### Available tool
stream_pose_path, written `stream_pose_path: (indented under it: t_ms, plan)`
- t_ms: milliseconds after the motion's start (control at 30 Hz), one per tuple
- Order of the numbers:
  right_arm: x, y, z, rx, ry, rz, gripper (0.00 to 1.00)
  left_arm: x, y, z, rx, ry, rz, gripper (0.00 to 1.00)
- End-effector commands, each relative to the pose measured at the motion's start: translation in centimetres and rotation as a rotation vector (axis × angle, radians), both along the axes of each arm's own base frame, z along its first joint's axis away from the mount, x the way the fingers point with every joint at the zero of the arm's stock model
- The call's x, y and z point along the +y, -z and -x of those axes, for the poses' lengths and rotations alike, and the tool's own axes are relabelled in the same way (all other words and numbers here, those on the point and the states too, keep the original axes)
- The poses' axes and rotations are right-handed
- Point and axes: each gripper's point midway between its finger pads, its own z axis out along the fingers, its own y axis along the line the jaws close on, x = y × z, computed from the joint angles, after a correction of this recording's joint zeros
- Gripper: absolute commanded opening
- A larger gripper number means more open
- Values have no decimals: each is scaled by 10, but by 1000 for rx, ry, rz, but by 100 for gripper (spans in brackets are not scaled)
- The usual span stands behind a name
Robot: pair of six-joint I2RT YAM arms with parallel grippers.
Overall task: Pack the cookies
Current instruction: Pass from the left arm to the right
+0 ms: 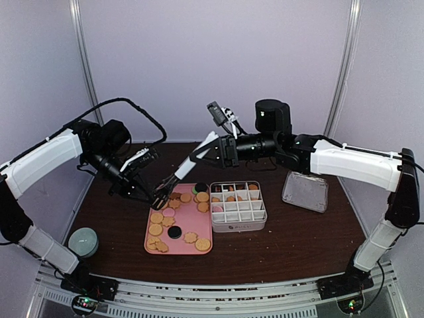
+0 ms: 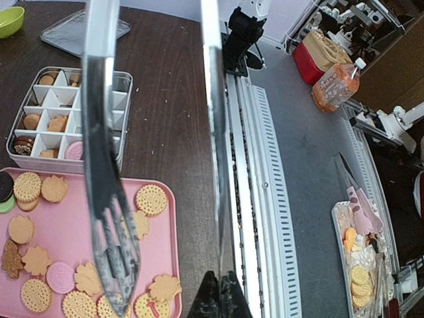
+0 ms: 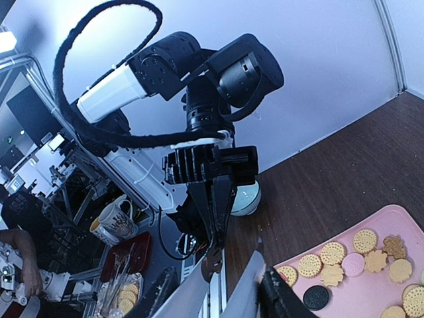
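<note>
Dark brown wood-grain tabletop point(image 1: 298, 232) in a booth w/ pale lilac walls point(image 1: 199, 59), metal poles point(image 1: 80, 46) at the back corners and a slotted metal rail point(image 1: 218, 295) along the near edge. Pink tray point(image 1: 179, 246) sits mid-tabletop. Most of the cookies point(image 1: 156, 218) lie loose on it, mostly golden, plus a pink, a green & a couple of dark ones. A few more sit in cells of the white divided box point(image 1: 238, 226) just beside the tray's right side. Clear lid point(image 1: 305, 191) lies further right of the tray, apart from the box. Pale green bowl point(image 1: 83, 241) sits left of the tray, by the front-left corner. Over the tray's far-left corner the left jaws are pressed together, tips just beside the metal tongs point(image 1: 180, 175); can't tell if touching. The right jaws are clamped on the tongs' handle end, above & behind the tray's far-right corner, blades slanting down to the tray's far edge. Past the rail, away from the tray: grey floor point(image 2: 311, 199) w/ an orange drink bottle point(image 2: 334, 83).
</note>
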Motion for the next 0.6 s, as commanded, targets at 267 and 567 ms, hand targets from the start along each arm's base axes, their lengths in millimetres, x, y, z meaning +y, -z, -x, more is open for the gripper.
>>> stream_pose_path:
  t_ms: [267, 567]
  plan:
    - [-6, -2, -5, -40, 122, 7, 31, -1, 0, -39, -156, -119, -64, 24]
    - [-19, 36, -6, -157, 320, 185, 31, 49, 6, -89, -269, -362, -223, 68]
